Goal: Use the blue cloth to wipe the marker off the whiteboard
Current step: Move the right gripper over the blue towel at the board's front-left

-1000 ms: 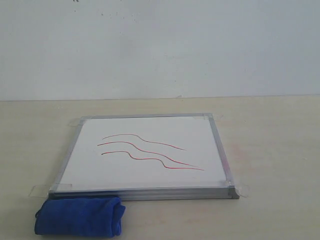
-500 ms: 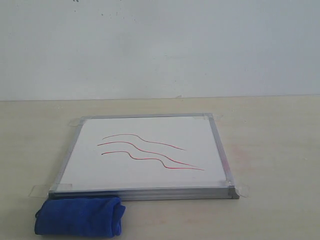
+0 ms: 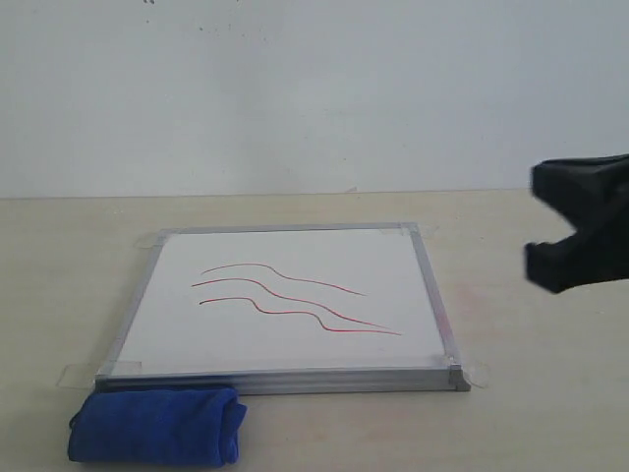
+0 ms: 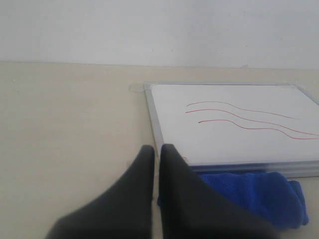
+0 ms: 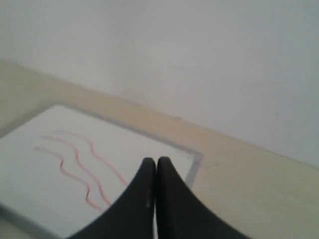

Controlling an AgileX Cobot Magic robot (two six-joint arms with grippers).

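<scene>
The whiteboard (image 3: 295,369) lies flat in the middle of the table, with clear tape tabs at its corners. The marker (image 3: 295,298) is three wavy red lines across the board. The blue cloth (image 3: 155,426) lies rolled on the table against the board's near left corner. My right arm (image 3: 590,241) hangs dark and blurred above the table, to the right of the board. In the right wrist view my right gripper (image 5: 156,160) is shut and empty over the board's corner (image 5: 195,160). My left gripper (image 4: 156,148) is shut and empty, just left of the cloth (image 4: 254,191) and the whiteboard (image 4: 152,117).
The table (image 3: 531,413) is pale wood and ends at a plain white wall (image 3: 314,88) behind the board. Bare tabletop (image 4: 65,124) lies to the left of the board.
My right arm has come into the exterior view from the right edge. The board, the red lines and the cloth have not moved.
</scene>
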